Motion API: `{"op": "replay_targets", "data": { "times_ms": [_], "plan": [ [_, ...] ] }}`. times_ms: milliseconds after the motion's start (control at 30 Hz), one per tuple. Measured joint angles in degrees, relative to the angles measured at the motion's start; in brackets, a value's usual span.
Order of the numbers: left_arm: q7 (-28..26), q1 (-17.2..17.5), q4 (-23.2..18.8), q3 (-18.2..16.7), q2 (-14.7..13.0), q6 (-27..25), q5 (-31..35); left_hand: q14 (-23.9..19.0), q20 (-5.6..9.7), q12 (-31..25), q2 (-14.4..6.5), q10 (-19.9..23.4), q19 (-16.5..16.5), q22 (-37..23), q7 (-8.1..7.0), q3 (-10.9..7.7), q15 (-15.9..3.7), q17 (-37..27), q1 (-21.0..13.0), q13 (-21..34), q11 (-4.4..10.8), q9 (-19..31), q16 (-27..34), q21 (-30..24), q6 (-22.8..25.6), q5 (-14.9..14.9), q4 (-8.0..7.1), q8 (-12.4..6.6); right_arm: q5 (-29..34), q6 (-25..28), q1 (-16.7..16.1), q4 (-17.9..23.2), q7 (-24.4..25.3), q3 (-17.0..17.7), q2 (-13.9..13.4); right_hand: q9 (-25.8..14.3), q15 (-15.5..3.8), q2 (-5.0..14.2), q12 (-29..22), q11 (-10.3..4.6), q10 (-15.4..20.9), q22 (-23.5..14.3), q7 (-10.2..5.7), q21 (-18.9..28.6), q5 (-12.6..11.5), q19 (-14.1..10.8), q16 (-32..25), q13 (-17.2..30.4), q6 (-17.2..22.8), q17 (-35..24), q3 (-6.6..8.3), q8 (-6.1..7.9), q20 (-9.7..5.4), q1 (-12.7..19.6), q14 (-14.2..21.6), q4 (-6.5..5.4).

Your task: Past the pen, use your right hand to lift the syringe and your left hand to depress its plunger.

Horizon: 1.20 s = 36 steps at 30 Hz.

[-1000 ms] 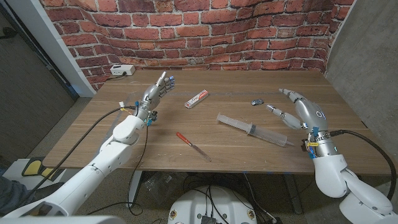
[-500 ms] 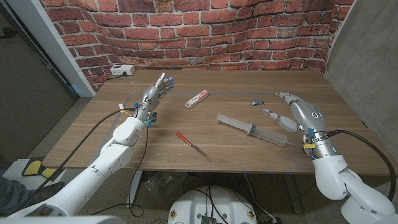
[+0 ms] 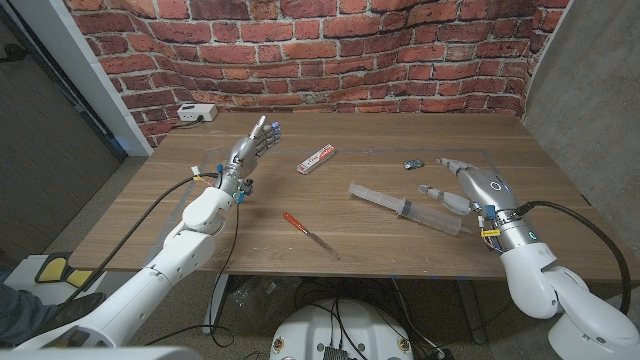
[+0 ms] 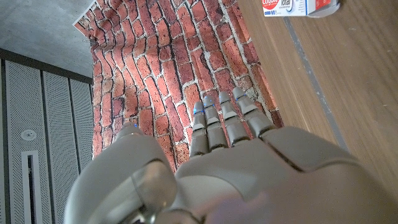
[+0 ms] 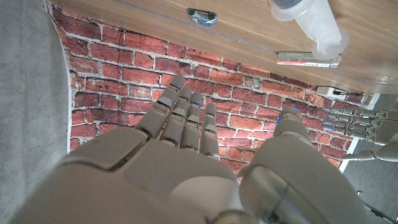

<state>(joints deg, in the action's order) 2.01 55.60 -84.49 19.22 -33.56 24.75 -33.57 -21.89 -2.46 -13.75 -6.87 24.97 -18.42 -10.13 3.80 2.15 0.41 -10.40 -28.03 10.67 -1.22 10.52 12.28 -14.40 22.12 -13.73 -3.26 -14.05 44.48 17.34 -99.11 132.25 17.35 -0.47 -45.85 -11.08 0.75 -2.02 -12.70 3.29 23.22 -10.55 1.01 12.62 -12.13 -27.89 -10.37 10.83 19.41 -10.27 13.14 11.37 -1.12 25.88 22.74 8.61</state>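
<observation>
A large clear syringe (image 3: 405,208) lies slantwise on the wooden table (image 3: 330,235), right of centre; its plunger end (image 5: 310,22) shows in the right wrist view. A red pen (image 3: 308,234) lies nearer the front edge, left of the syringe. My right hand (image 3: 470,187) hovers open just right of the syringe's near end, fingers spread toward it, holding nothing. My left hand (image 3: 248,152) stands open at the table's left, fingers straight and pointing toward the brick wall, far from the syringe.
A small red-and-white box (image 3: 316,159) lies behind the pen, also seen as a box (image 4: 298,6) in the left wrist view. A small toy car (image 3: 412,163) sits behind the syringe. A white power adapter (image 3: 197,113) rests at the back left corner.
My right hand has moved left and lowered toward the syringe's near end. The left hand, syringe and pen have not moved.
</observation>
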Motion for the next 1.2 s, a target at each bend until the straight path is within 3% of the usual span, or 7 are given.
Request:
{"op": "replay_targets", "data": {
  "times_ms": [300, 733, 833, 867, 1033, 1200],
  "plan": [
    [0.15, 0.28, -0.04, -0.01, -0.17, 0.01, -0.23, 0.0, 0.0, 0.23, 0.04, 0.31, 0.0, 0.0, 0.0, -0.13, 0.0, 0.0, -0.32, 0.0, -0.32, 0.0, -0.22, 0.22, 0.0, 0.0, -0.14, 0.35, -1.13, 3.77, 0.99, 1.75, -5.47, -1.19, -2.12, -0.27, 0.2, -0.15, 0.42, 0.6, -1.06, 0.0, 1.62, 0.0, 0.0, 0.0, 0.0, 0.0, -2.04, 0.0, 0.48, -0.39, 0.0, 0.75, -0.62, 0.0],
    [0.31, 0.37, -0.5, -0.11, -0.79, -0.68, -0.3, -0.31, 0.0, 0.45, -0.35, 0.31, 0.01, -0.01, 0.31, -0.13, 0.32, 0.0, -0.71, 0.0, -0.32, 0.0, -0.43, 0.44, 0.3, 0.48, -0.14, 0.49, -3.15, 8.45, 2.84, 3.31, -11.43, -3.03, -5.32, -0.53, 1.33, 0.16, 0.85, 0.8, -3.54, 0.0, 2.66, -1.19, 0.0, 2.57, 0.43, 0.31, -3.09, -0.28, 0.48, -0.39, 1.32, 1.05, -3.39, 0.0],
    [0.31, 0.37, -0.77, -0.1, -0.95, -0.68, -0.3, -0.31, 0.0, 0.45, -0.35, 0.31, 0.01, -0.01, 0.31, -0.13, 0.32, 0.0, -0.71, 0.0, -0.32, 0.0, -0.43, 0.44, 0.3, 0.48, -0.14, 0.79, -3.5, 9.74, 2.84, 3.31, -12.71, -3.03, -5.32, -0.53, 1.62, -0.15, 0.84, 0.88, -3.63, 0.0, 2.88, -1.19, 0.0, 2.57, 0.43, 0.52, -3.49, -0.28, 0.47, -0.39, 1.33, 1.35, -3.68, 0.0],
    [0.32, 0.38, -0.87, -0.09, -1.01, -1.08, -0.18, -0.31, 0.0, 0.45, -0.35, 0.31, 0.01, -0.01, 0.31, -0.13, 0.32, 0.0, -0.71, 0.0, -0.32, 0.0, -0.43, 0.44, 0.3, 0.48, -0.14, 0.79, -3.53, 9.85, 3.96, 3.68, -12.84, -4.11, -6.71, -0.53, 1.62, -0.15, 0.84, 0.88, -3.63, 0.03, 2.88, -1.19, 0.0, 2.57, 0.43, 0.52, -3.49, -0.27, 0.47, -0.39, 1.32, 1.36, -3.68, 0.0],
    [0.27, 0.49, -1.23, -0.09, -1.3, -1.57, -0.11, -0.31, 0.0, 0.72, -0.34, 0.31, 0.01, -0.01, 0.31, -0.13, 0.32, 0.0, -0.7, 0.0, -0.32, 0.0, -0.64, 0.44, 0.3, 0.48, -0.14, 0.79, -4.7, 11.85, 5.7, 3.97, -15.16, -5.6, -8.37, -0.8, 1.4, -0.52, 0.84, 1.41, -3.51, 0.17, 3.85, -0.69, 0.0, 0.67, 0.19, 0.52, -3.37, -0.12, 0.47, -0.39, 0.9, 1.72, -3.46, 0.0],
    [0.35, 0.57, -1.39, -0.07, -1.6, -1.98, -0.14, -0.31, 0.0, 0.89, -0.34, 0.31, 0.01, -0.01, 0.31, -0.13, 0.32, 0.0, -0.7, 0.01, -0.32, 0.0, -0.64, 0.44, 0.3, 0.48, -0.14, 0.79, -5.46, 13.72, 6.97, 4.11, -16.63, -6.8, -9.53, -0.8, 1.7, -0.83, 0.84, 1.55, -3.57, 0.17, 4.34, -0.69, 0.0, 0.58, 0.19, 0.52, -3.24, -0.12, 0.47, -0.39, 0.81, 2.03, -3.15, 0.0]
  ]
}}
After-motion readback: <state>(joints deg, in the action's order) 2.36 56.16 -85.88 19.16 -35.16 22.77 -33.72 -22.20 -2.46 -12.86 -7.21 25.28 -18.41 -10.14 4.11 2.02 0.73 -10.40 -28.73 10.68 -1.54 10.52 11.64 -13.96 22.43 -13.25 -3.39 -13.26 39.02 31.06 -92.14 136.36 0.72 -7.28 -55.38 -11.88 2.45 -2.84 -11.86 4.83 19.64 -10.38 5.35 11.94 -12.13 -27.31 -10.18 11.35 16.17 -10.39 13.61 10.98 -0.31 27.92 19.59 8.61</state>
